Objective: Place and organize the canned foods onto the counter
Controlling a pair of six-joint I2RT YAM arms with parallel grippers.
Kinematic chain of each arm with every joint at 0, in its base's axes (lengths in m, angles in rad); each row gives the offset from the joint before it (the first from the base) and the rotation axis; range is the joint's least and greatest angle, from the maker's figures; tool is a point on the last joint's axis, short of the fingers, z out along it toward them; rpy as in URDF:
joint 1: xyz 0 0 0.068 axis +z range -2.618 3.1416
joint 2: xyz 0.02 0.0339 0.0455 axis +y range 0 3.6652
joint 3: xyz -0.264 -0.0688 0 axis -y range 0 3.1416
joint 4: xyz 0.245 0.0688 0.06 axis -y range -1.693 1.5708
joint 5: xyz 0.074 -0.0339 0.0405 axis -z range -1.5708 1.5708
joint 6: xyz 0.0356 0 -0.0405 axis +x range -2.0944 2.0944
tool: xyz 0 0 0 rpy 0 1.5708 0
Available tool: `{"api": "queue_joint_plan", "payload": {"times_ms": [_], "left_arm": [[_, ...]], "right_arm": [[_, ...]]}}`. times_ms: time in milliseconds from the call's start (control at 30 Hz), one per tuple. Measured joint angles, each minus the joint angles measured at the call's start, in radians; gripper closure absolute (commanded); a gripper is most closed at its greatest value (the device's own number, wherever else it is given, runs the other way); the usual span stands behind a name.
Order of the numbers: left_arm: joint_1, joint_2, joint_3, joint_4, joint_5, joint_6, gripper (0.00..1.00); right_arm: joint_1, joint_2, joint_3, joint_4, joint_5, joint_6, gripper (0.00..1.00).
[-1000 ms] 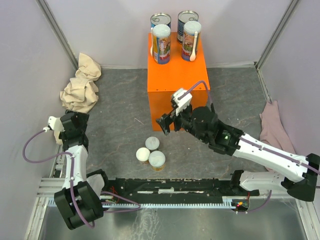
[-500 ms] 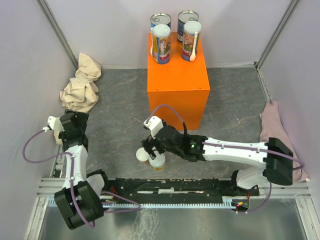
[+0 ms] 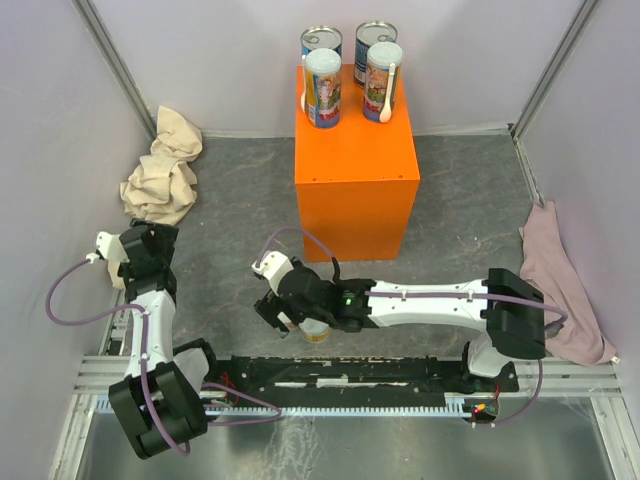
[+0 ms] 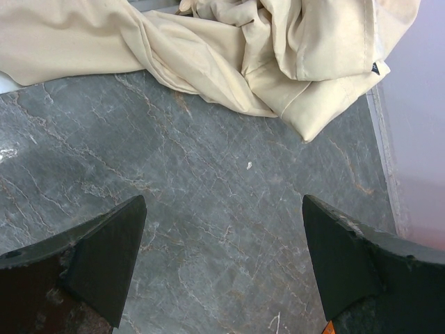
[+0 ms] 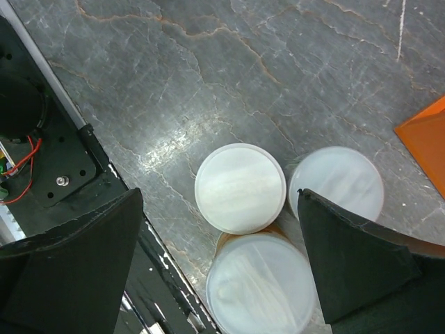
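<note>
White-lidded cans [image 5: 240, 188] huddle between black rail [image 5: 69, 170] and orange counter [image 5: 431, 136] corner.

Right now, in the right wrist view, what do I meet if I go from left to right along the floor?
Black rail with red wires → white-lidded can → pale-lidded can → corner of the orange counter. Left out: the third can and the fingers, which overlap these.

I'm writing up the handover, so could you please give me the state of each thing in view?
Four cans on the orange box: upright.
Three cans on the table: upright, bunched together, lidded.
Right jaws: open, empty, above those three.
Left jaws: open, empty.
Beige cloth: crumpled.
Pink cloth: rumpled.
</note>
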Motion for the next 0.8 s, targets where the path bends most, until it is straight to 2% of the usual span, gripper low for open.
{"api": "queue_joint_plan", "payload": {"times_ms": [800], "left_arm": [[0.0,0.0,-0.005,0.003,0.003,-0.001,0.01]], "right_arm": [[0.017,0.134,0.089,-0.113,0.055,0.024,0.01]]}}
